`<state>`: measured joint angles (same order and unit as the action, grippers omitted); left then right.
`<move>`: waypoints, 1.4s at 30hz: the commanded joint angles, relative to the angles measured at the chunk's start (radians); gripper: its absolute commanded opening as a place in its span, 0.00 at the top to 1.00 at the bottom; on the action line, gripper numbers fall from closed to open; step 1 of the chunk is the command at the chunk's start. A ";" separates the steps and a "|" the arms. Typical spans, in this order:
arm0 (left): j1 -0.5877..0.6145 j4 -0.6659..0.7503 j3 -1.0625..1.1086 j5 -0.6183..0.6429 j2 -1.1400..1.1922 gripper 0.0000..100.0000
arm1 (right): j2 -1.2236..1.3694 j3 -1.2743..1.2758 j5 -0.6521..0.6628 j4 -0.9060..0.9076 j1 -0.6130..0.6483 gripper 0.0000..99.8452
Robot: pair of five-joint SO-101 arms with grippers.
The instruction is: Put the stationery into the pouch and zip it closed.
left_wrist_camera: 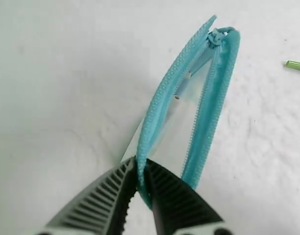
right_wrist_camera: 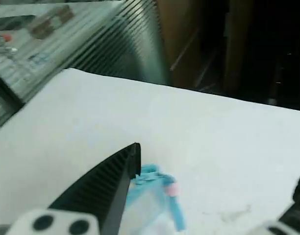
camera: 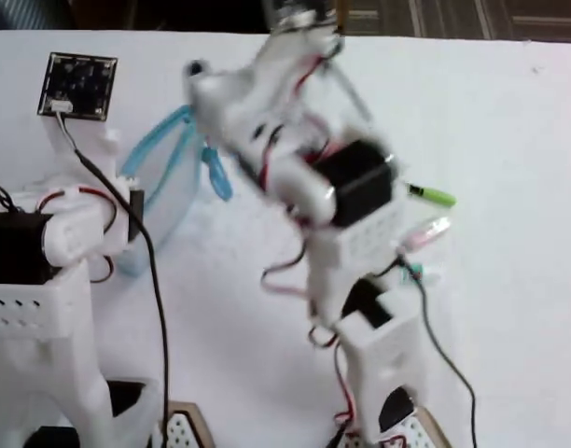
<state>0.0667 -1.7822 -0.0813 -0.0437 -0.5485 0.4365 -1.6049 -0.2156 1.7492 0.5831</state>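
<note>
The clear pouch with a blue zipper lies at the left of the table, its mouth gaping open. My left gripper is shut on the zipper edge at the pouch's near end. My right arm hangs blurred above the pouch, and its gripper is open over the pouch's end, where a small pink piece and a blue strip show. A green pen, a pink-and-white pen and a teal piece lie on the table to the right.
A small black circuit board with a cable sits at the back left. Both arm bases stand along the front edge. The white table runs bare to the far right; its back edge meets a dark room.
</note>
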 commanded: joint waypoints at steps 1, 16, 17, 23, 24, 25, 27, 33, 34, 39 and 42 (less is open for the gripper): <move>-0.004 -0.003 -0.003 0.009 0.001 0.98 | 0.002 0.121 0.275 0.018 -0.170 0.63; -0.005 -0.002 -0.003 0.014 0.001 0.98 | 0.246 0.654 1.049 -0.042 -0.463 0.78; -0.005 -0.002 -0.002 0.014 0.001 0.98 | 0.272 0.654 1.049 -0.048 -0.464 0.78; -0.005 -0.002 0.002 0.014 0.002 0.98 | 0.426 0.578 1.051 -0.087 -0.463 0.77; -0.005 -0.002 0.003 0.014 0.002 0.98 | 0.453 0.549 1.051 -0.088 -0.466 0.77; -0.005 -0.003 0.005 0.014 0.002 0.98 | 0.484 0.520 1.054 -0.087 -0.469 0.77; -0.005 -0.003 0.005 0.014 0.002 0.98 | 0.547 0.477 1.063 -0.082 -0.469 0.78; -0.005 -0.003 0.005 0.015 0.002 0.98 | 0.696 0.384 1.063 -0.082 -0.473 0.82; -0.005 -0.003 0.005 0.015 0.002 0.98 | 0.711 0.373 1.063 -0.082 -0.475 0.85; -0.005 -0.003 0.005 0.015 0.002 0.98 | 0.734 0.359 1.102 -0.081 -0.475 0.96; -0.005 -0.003 0.003 0.015 0.002 0.98 | 0.730 0.354 1.108 -0.082 -0.472 0.98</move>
<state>0.0667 -1.7822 -0.0813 -0.0376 -0.5485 1.1715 -1.2352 0.8800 1.6632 0.1105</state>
